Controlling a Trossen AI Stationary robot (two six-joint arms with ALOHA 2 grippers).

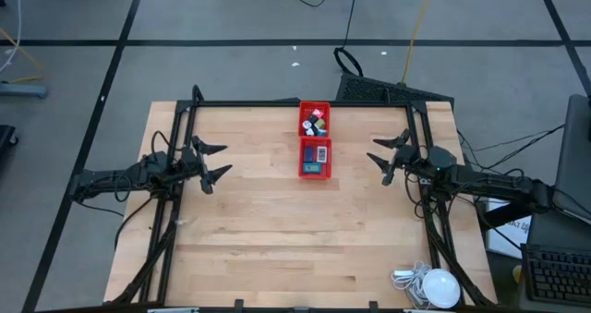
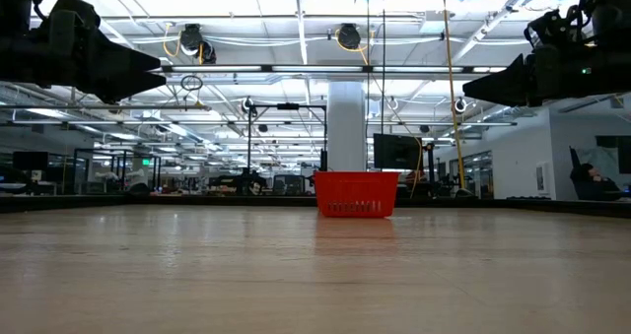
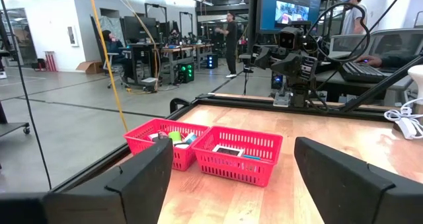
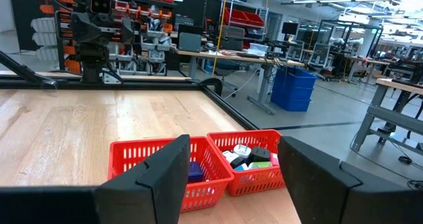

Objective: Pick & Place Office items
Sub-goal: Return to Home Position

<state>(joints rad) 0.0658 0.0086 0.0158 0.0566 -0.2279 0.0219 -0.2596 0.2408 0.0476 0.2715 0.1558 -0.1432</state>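
I judge it done: office items (image 1: 315,120) in baskets (image 1: 300,165) between left end effector (image 1: 226,160) and right end effector (image 1: 372,150) (both released, empty).

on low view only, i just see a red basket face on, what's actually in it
Observer: It is two separate red baskets. The high view shows most office items piled in the rear basket, which the front one hides from you.
Operator: front one empty then
Observer: No, it holds a couple of flat bluish pieces.
Operator: arms clear of them
Observer: Yes. The left gripper and right gripper sit out to either side of the baskets, fingers open, holding nothing.
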